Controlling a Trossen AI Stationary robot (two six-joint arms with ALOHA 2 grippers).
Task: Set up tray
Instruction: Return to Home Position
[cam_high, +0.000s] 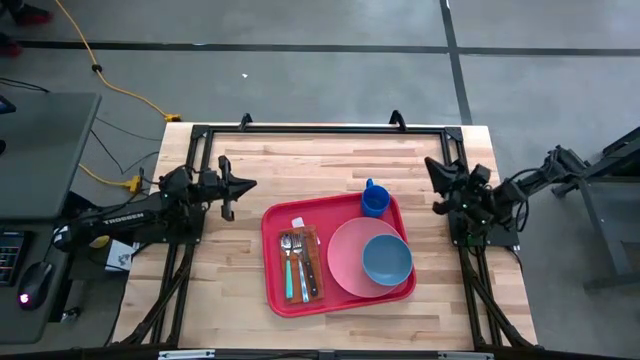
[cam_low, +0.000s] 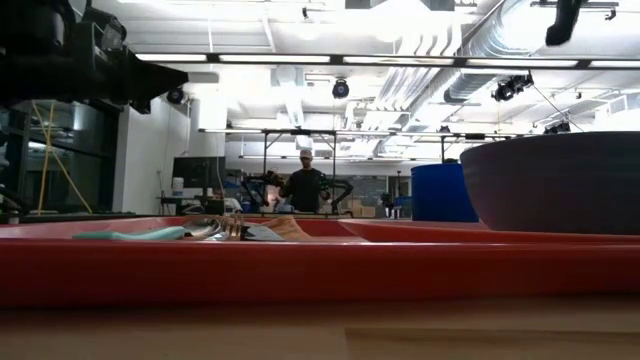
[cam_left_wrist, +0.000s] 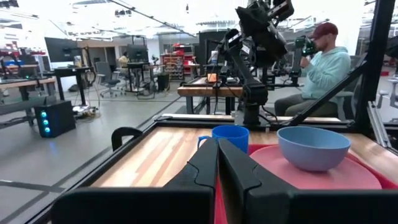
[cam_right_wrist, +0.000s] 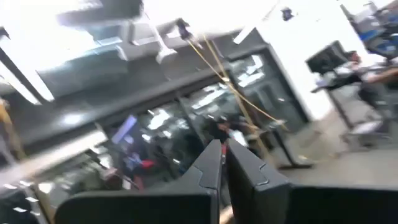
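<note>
Left claw (cam_left_wrist: 218, 147) is pinched narrow, the two fingers practically touching, with nothing between them. It hangs over the left side of the desk (cam_high: 240, 300), pointing toward the tray (cam_high: 325, 215) but apart from it. Right claw (cam_right_wrist: 223, 149) looks the same, fingers together and empty. From above, that arm is tucked up by the right edge of the desk, clear of everything, and its wrist camera sees only the room.

The tray itself sits roughly mid-desk, a bit toward the near and right side, slightly skewed against the wood grain. On its left half there's the brown napkin (cam_high: 318, 240) with the cutlery (cam_high: 290, 262) lined up on top, all inside the rim. The right half has the pink plate (cam_high: 345, 262) with the blue bowl (cam_high: 386, 258) sitting on it. The blue cup (cam_high: 375, 201) is upright at the tray's far right corner.

So honestly, I'd call this basically done. Everything you'd expect is on the tray, nothing loose on the desk, and neither claw is carrying anything. All I can see left is the arms parking themselves. Maybe squaring the tray, if anyone's picky.
</note>
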